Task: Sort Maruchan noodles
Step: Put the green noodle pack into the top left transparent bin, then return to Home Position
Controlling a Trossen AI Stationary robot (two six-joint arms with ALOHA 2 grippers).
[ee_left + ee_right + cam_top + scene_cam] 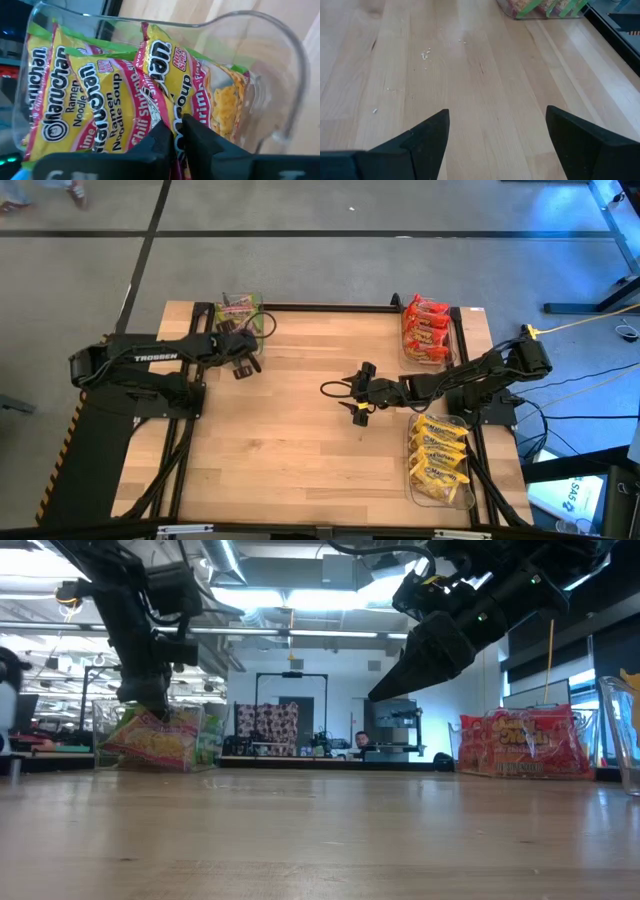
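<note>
Left gripper [173, 142]: nearly shut on nothing, by the green-pink noodle packets in the clear bin [262, 308] at table's 11 o'clock. Right gripper [495, 140]: hovering mid-table, jaws spread, holding nothing. Red-orange packets [426, 330] lying at 1 o'clock, yellow packets [440, 460] at 4 o'clock.

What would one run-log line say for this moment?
left gripper: nearly shut, empty, by green-pink packets in far-left bin | right gripper: open, empty, mid-table | red, yellow packets binned right

Green-pink packets [100, 100] read "Maruchan Ramen Noodle Soup", "Chili", "Shrimp". The left arm [150, 358] carries the marking "TROSSEN".
</note>
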